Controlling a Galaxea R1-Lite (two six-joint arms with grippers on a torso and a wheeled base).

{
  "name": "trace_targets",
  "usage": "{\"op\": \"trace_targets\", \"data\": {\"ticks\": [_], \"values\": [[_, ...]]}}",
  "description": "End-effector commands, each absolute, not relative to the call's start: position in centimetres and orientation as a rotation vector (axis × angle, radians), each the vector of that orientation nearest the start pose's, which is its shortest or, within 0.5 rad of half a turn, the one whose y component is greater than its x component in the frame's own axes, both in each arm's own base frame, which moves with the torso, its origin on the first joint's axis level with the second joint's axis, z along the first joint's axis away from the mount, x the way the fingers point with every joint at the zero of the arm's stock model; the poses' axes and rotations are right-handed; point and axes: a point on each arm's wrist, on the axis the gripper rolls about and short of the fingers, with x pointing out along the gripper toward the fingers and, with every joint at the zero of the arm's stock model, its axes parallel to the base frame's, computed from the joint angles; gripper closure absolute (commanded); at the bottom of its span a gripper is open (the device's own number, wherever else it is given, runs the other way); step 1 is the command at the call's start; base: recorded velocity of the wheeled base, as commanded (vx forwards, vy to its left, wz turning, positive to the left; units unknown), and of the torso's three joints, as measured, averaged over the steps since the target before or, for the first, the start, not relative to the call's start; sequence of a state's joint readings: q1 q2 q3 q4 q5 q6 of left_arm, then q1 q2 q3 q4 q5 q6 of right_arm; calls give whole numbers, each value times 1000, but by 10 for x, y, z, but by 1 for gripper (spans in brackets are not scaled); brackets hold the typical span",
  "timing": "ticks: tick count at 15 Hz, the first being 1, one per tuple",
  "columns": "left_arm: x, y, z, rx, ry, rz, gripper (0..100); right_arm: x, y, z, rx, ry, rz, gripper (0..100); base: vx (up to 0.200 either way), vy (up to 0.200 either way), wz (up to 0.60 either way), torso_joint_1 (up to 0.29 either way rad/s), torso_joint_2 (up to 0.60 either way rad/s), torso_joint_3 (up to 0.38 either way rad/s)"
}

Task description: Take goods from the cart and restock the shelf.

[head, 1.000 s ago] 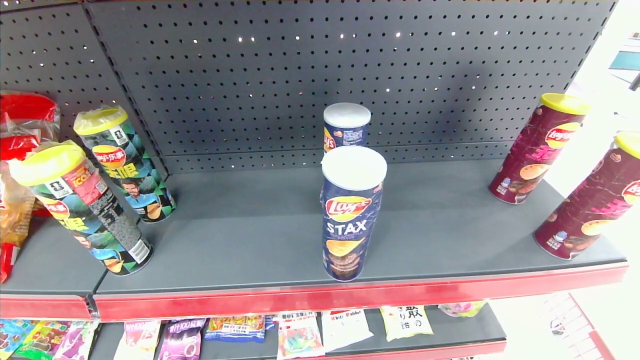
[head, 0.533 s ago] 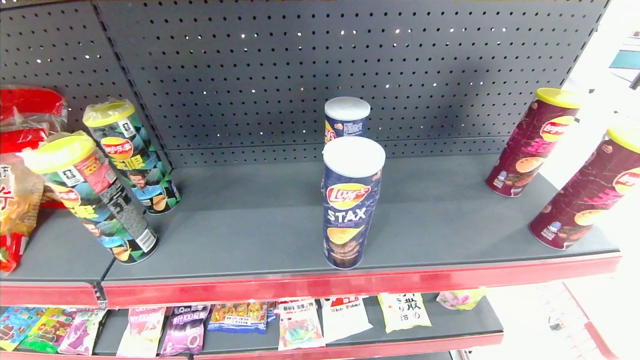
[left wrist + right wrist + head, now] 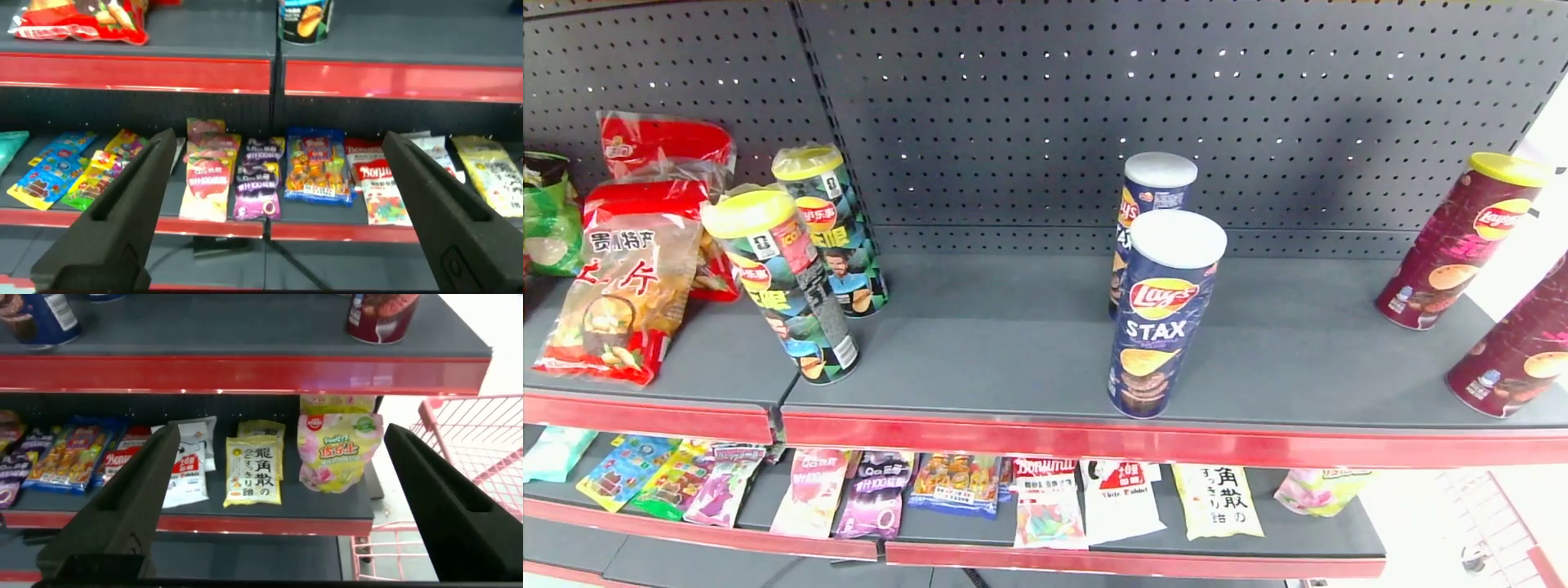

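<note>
While the left tool (image 3: 278,139) and the right tool (image 3: 282,429) are gaping empty, the blue can (image 3: 1164,314) is standing at the front edge of the shelf (image 3: 1013,437), where a rising arm could be knocking it off.

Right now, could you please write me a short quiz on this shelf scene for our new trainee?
1. True or false: the front blue can lies on its side on the upper shelf.
2. What colour is the lid of the rear maroon can? A white, B yellow, C red.
3. Fill in: the left gripper holds nothing, and its jaws stand ____.

Key: 1 false, it stands upright near the front edge; 2 B; 3 open.
</note>
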State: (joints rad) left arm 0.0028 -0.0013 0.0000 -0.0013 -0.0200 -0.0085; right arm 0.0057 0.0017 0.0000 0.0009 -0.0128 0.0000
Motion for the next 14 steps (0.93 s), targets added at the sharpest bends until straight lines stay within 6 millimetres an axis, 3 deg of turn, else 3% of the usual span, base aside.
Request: {"op": "trace_targets", "data": {"ticks": [1,6,8,14], "values": [[-23,0,75,-9,0,-18,0,-23,0,76,0,3,-9,0,0,0,0,0,0,0],[-23,0,75,-9,0,-18,0,-23,0,76,0,3,-9,0,0,0,0,0,0,0],[-23,0,75,-9,0,-18,0,-23,0,76,0,3,-9,0,0,0,-600,0,5,2],[-23,0,75,-9,0,-18,0,-23,0,76,0,3,-9,0,0,0,0,0,0,0]]}}
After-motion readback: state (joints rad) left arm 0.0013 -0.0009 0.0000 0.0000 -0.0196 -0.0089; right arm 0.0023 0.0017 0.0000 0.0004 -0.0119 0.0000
